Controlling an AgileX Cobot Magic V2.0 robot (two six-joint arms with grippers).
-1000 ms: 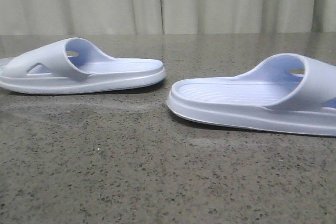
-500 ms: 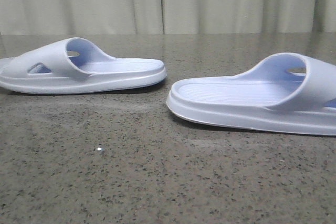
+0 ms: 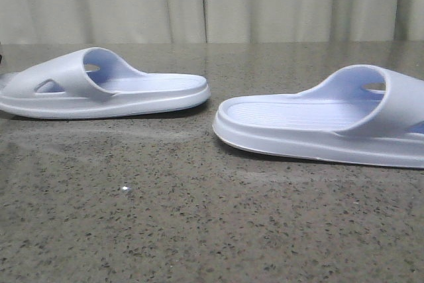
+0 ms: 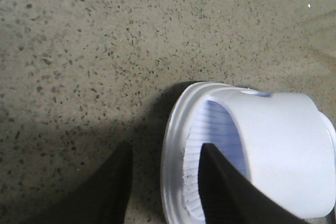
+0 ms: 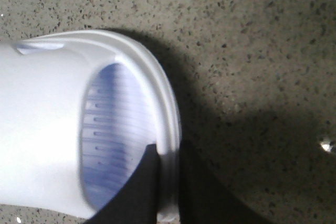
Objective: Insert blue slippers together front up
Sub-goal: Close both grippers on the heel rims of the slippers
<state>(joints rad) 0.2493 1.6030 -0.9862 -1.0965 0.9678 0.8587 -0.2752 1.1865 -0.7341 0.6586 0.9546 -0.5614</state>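
Plainly, two pale lavender-blue foam slippers lie on a speckled grey stone tabletop (image 3: 199,230), soles down and well apart, heels toward each other across the middle. The left slipper (image 3: 99,91) sits farther back at the left; a triangular cutout shows in the side of its strap. The right slipper (image 3: 318,127) lies nearer the camera at the right, its strap end cut off by the picture's edge, its ribbed footbed facing up. Behind the table hangs a pleated pale curtain (image 3: 212,1). Nothing lies on the stone between the two slippers, and only a dark bit of the left gripper shows at the left edge of the front view.

From the left wrist, the left gripper (image 4: 163,182) straddles the toe-end rim of the left slipper (image 4: 252,145): one black finger (image 4: 220,187) is inside over the ribbed footbed, the other stands outside over the bare stone, with a clear gap to the rim, so the jaws are apart. From the right wrist, the right gripper (image 5: 165,187) is pinched on the rim of the right slipper (image 5: 52,129), one finger (image 5: 139,187) inside over the open toe end of the footbed and the other outside, both pressed against the thin edge.
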